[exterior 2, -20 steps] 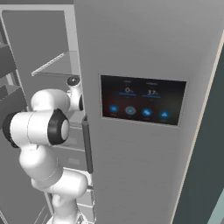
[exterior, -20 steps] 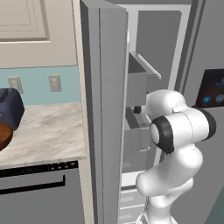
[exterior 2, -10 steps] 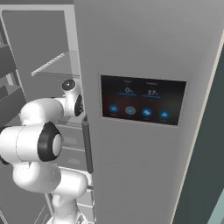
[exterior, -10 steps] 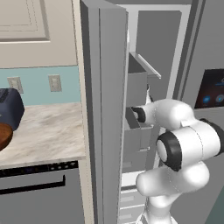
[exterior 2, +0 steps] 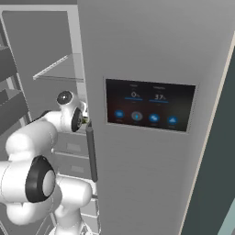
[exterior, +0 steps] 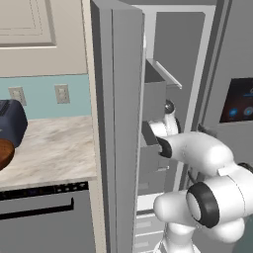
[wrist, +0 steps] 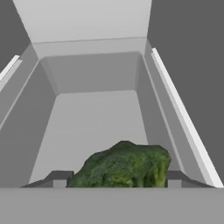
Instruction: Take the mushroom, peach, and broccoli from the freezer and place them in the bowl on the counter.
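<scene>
Between the fingertips [wrist: 61, 178]: broccoli [wrist: 124, 165], long axis crosswise | pincer [wrist: 117, 179] open, straddling it | grey bin [wrist: 94, 113]

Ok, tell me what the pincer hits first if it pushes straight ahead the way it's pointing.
Probably the bumpy dark green broccoli floret, sitting between the fingertips of the pincer. Past it lies the grey bin's back wall, though depth is hard to judge.
</scene>
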